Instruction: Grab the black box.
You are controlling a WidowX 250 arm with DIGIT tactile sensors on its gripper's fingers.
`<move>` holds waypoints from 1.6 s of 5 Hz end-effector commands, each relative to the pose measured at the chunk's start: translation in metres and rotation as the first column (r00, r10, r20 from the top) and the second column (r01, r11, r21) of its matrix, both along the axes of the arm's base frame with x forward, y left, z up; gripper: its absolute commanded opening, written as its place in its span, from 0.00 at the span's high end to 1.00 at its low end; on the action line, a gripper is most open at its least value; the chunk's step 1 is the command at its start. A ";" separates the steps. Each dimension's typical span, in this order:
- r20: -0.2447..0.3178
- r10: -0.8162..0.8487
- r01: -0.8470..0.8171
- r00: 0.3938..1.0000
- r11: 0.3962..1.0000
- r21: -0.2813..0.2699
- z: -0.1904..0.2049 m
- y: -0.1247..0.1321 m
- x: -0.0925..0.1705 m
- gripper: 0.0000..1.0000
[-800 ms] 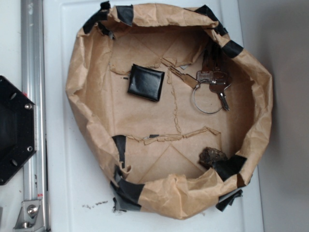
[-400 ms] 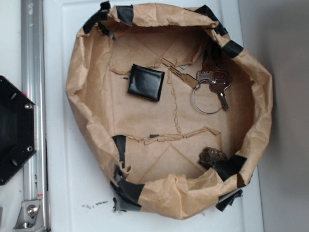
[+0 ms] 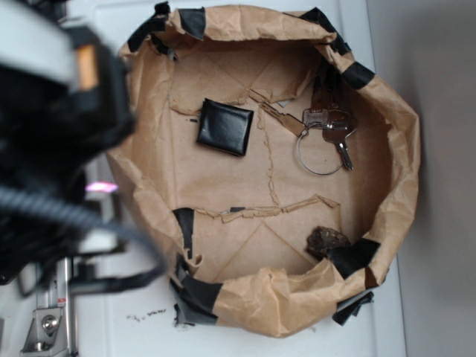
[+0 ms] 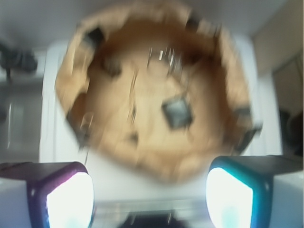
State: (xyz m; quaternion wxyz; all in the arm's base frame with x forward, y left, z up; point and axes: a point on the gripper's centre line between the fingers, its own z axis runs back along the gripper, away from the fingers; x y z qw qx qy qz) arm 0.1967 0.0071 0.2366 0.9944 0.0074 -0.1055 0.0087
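Black box (image 3: 224,126) flat on floor of paper basin (image 3: 134,186), upper left of centre, tilted slightly; judged light, stiff enough to pinch, glossy skin likely slippery; best taken across two opposite edges, low profile leaving little to bite. Keys (image 3: 327,134) to its right, apart; dark lump (image 3: 327,239) well away near lower wall. Open floor all round box; crumpled paper walls the main obstruction. Gripper (image 4: 149,190) above bench, outside basin, fingers (image 4: 66,194) spread apart, holding nothing.

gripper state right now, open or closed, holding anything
Gripper: open, holding nothing; the black box lies untouched in the paper bowl.
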 end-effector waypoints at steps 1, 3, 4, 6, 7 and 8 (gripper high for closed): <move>-0.014 -0.182 0.181 0.983 0.983 -0.013 -0.076 0.031 0.076 0.00; -0.131 -0.490 0.478 0.862 0.871 -0.108 -0.126 0.035 0.063 0.00; -0.252 -0.440 0.434 0.862 0.897 -0.085 -0.136 0.028 0.056 0.00; -0.275 -0.436 0.437 0.857 0.897 -0.063 -0.133 0.023 0.050 0.00; -0.275 -0.436 0.437 0.857 0.897 -0.063 -0.133 0.023 0.050 0.00; -0.275 -0.436 0.437 0.857 0.897 -0.063 -0.133 0.023 0.050 0.00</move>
